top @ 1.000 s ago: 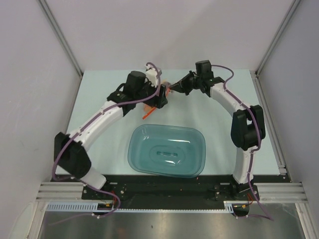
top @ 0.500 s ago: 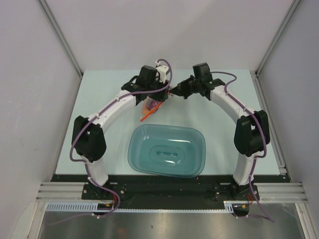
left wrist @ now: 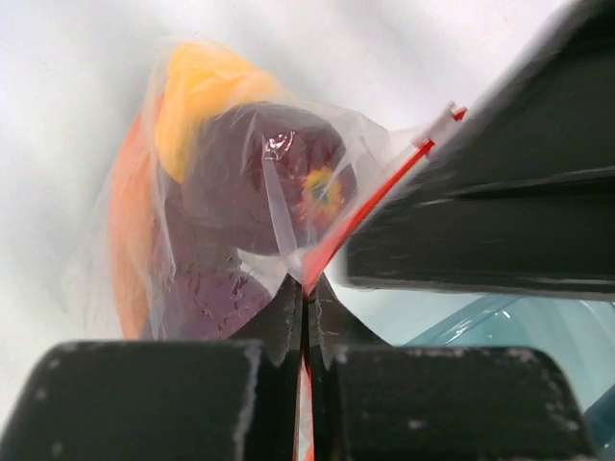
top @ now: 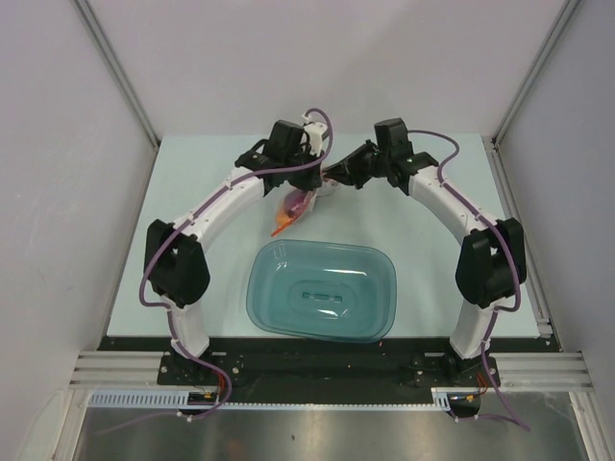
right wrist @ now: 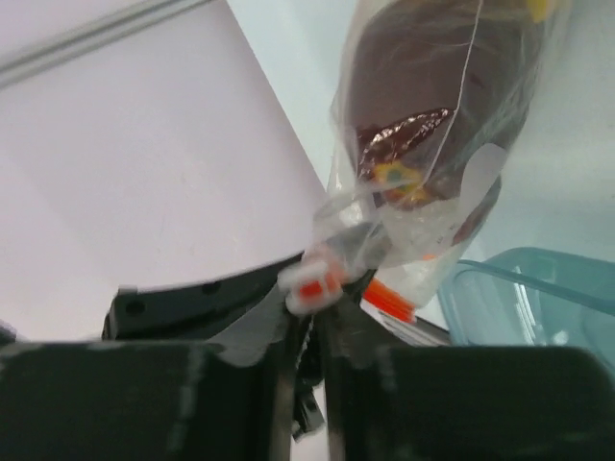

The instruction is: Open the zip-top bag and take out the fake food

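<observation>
Two robot arms meet over the far half of a pale tabletop [top: 183, 173], with a zip-top bag [top: 294, 206] between them, just beyond the far rim of a teal tub [top: 269, 288]. The left tool [left wrist: 306, 300] is pinched tight on the bag at its orange-red zip strip [left wrist: 370, 206], jaws pressed together with the clear plastic caught between them.

The right tool [right wrist: 307, 322] sits at the other end of the bag's mouth. Its jaws are drawn narrow, with only a slim gap, and the white zip slider [right wrist: 312, 279] lies at their tips; whether they actually grip it cannot be told from this close, blurred view.

The bag hangs below the two tools with the fake food packed inside. A dark red apple [left wrist: 279, 173] presses against the plastic, a yellow pepper [left wrist: 197, 91] sits at the bag's far end and a long orange slice [left wrist: 125, 259] runs along one side. The bag's lower end appears to hang near the tabletop, though contact is unclear from above.
</observation>
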Action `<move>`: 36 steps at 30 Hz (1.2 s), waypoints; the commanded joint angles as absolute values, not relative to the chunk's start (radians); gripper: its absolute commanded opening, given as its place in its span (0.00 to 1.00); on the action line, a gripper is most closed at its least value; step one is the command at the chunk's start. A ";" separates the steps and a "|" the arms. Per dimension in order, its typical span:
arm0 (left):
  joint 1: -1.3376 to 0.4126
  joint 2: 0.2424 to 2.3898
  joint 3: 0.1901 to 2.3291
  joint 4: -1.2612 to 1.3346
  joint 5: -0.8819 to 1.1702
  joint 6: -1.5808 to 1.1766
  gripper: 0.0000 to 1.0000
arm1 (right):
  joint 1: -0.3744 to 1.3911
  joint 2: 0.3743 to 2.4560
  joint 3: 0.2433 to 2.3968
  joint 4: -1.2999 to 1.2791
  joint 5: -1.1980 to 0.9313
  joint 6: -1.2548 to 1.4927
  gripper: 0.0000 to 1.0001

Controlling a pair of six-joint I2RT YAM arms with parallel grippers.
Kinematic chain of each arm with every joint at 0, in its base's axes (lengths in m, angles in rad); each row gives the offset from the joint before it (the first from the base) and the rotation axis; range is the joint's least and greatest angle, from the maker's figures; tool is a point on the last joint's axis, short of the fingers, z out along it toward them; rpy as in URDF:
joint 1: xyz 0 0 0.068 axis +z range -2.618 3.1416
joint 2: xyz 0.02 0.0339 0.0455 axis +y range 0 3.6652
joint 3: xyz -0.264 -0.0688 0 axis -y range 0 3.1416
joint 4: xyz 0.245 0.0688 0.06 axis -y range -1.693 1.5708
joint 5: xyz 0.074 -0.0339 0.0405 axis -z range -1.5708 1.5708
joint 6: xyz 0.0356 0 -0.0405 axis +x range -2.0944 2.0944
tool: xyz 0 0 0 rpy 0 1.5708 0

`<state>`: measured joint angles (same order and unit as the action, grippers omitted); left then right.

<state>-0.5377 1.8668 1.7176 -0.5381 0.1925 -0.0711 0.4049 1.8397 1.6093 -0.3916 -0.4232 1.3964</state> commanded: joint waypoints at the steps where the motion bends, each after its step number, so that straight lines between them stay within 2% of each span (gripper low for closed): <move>1: -0.494 1.844 1.773 -0.568 0.239 -0.077 0.00 | 0.359 1.738 1.615 -0.385 -0.475 1.145 0.31; 5: -0.479 1.818 1.773 -0.594 0.300 -0.077 0.00 | 0.295 1.697 1.592 -0.434 -0.495 0.819 0.51; 13: -0.456 1.804 1.786 -0.607 0.471 -0.075 0.00 | 0.279 1.698 1.522 -0.341 -0.583 0.244 0.61; 18: -0.442 1.799 1.808 -0.612 0.520 -0.052 0.00 | 0.267 1.713 1.500 -0.174 -0.745 0.049 0.62; 22: -0.434 1.799 1.809 -0.612 0.543 -0.045 0.00 | 0.252 1.709 1.460 -0.034 -0.793 0.052 0.60; 25: -0.425 1.795 1.804 -0.611 0.555 -0.046 0.00 | 0.256 1.726 1.456 -0.012 -0.920 0.003 0.57; 36: -0.407 1.802 1.802 -0.611 0.620 -0.054 0.00 | 0.305 1.784 1.447 -0.032 -0.919 -0.064 0.54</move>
<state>-0.4152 1.8645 1.7565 -0.6434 0.5457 -0.0681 0.2924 1.7679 1.4528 -0.0742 -0.8986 -0.0040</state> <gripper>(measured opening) 0.011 0.547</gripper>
